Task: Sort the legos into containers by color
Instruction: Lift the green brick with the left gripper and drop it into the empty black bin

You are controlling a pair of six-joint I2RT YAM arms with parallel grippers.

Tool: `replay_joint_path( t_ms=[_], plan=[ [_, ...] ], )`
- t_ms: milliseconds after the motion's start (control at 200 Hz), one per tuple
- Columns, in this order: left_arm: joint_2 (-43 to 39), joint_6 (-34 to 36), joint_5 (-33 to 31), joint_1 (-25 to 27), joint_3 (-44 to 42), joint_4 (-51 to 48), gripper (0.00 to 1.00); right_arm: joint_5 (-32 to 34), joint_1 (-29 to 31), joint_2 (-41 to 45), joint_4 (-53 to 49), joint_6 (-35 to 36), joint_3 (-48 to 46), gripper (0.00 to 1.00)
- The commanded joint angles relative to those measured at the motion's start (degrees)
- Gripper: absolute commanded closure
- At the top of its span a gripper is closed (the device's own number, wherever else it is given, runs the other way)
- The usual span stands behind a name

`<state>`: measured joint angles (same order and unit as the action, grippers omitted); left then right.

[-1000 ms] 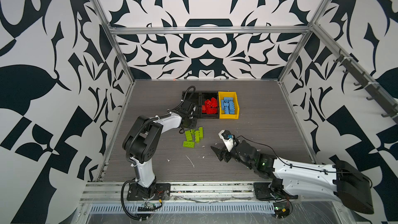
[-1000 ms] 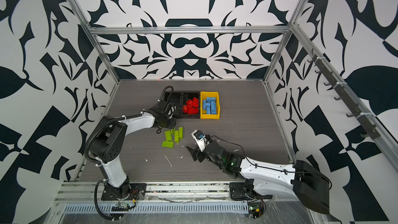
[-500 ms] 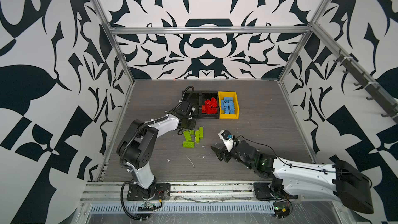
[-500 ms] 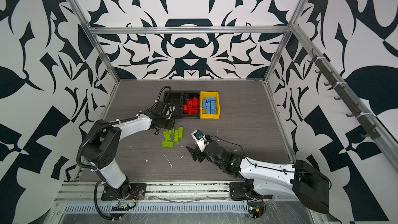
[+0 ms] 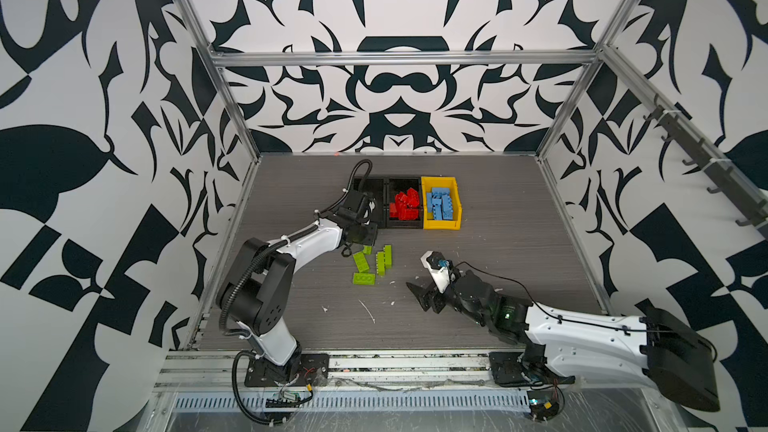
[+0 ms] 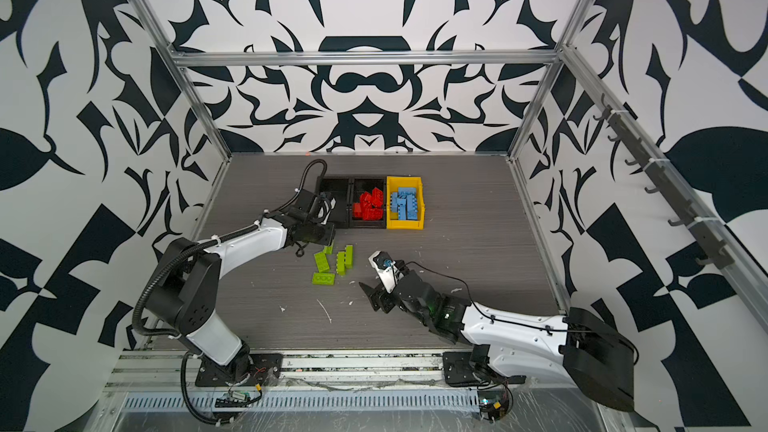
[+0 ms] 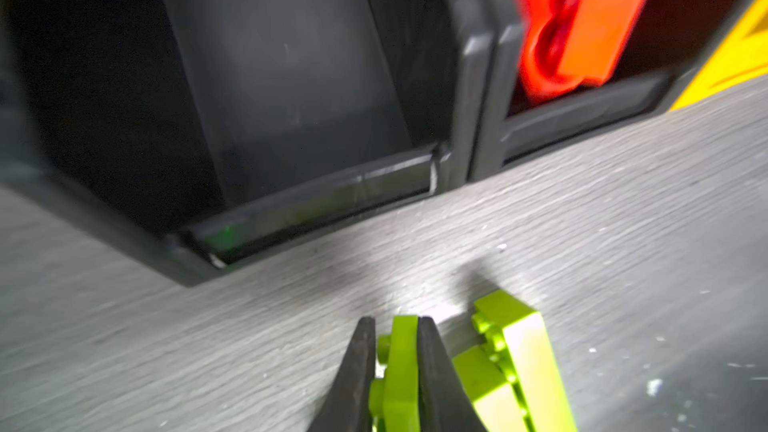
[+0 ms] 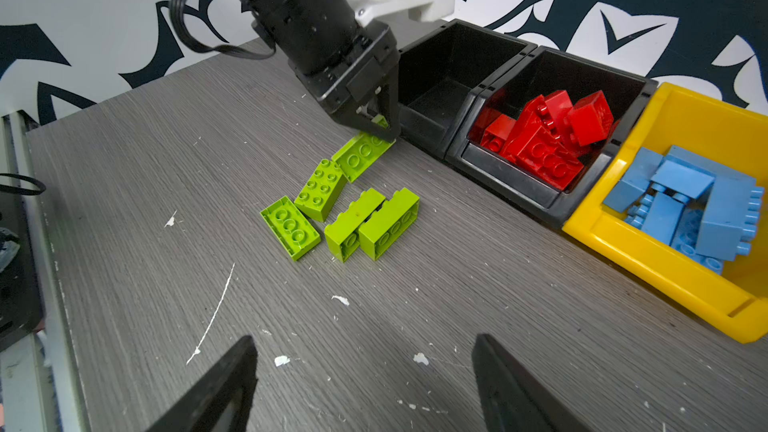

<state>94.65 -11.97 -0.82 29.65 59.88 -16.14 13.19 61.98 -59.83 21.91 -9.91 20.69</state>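
Pinching green lego (image 7: 401, 367) between left fingers (image 7: 434, 376) | near black bin (image 7: 316, 201) | right fingers (image 8: 224, 384) wide apart

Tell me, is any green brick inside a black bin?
No, the bare black bin holds nothing and the full black bin holds only red bricks.

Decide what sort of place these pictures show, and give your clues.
Probably a robot test cell in a lab. Patterned wall panels on a metal frame enclose the table; the left arm and right arm are mounted at its front rail; bins of colour-sorted bricks suggest a set exercise.
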Motion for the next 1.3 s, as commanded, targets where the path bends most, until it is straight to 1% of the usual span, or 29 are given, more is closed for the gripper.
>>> replay_joint_path(
  t_ms=[0,125,210,310,470,625,700,770,860,995,1040,1170,1295],
  plan=[
    [-2.39,-0.63,0.17,0.08,3.98,-2.50,0.82,0.01,0.03,0.23,0.89,0.55,2.34,0.16],
    [-0.17,-0.47,0.52,0.12,10.05,-4.10,0.82,0.33,0.05,0.35,1.01,0.59,2.15,0.16],
    [2.64,0.02,-0.35,0.11,14.83,-5.05,0.82,0.22,0.06,0.16,1.00,0.52,2.18,0.16],
    [7.56,1.24,-2.95,-0.20,21.56,-6.90,0.82,-0.05,-0.01,-0.10,1.12,0.40,2.25,0.16],
    [16.72,2.21,-3.58,-1.33,31.64,-9.29,0.84,-0.66,0.06,0.14,1.16,0.13,2.25,0.16],
    [22.67,2.72,-4.19,-2.00,37.19,-10.42,0.85,-0.93,0.07,0.89,1.22,0.07,2.21,0.16],
    [23.12,2.34,-3.69,-2.81,37.53,-9.89,0.85,-0.89,0.08,1.31,1.25,0.07,2.00,0.16],
    [22.08,1.61,-2.19,-3.74,36.05,-8.20,0.86,-0.72,0.06,1.47,1.42,0.07,1.90,0.16],
    [19.20,0.94,-0.80,-4.80,32.79,-5.42,0.86,-1.03,0.07,1.13,1.49,0.07,1.93,0.16],
    [14.35,-0.62,3.41,-6.86,27.63,-1.24,0.86,-1.13,0.05,0.51,1.45,0.07,2.27,0.16],
    [13.68,-0.67,3.48,-7.05,27.06,-0.97,0.85,-1.07,0.00,0.51,1.46,0.07,2.30,0.16],
    [16.06,0.61,2.19,-7.15,29.70,-4.52,0.85,-0.90,0.00,0.68,1.55,0.24,2.04,0.16],
    [18.64,1.15,1.54,-7.14,29.95,-3.13,0.85,-0.71,0.07,0.53,1.56,0.38,2.01,0.16]
  ],
)
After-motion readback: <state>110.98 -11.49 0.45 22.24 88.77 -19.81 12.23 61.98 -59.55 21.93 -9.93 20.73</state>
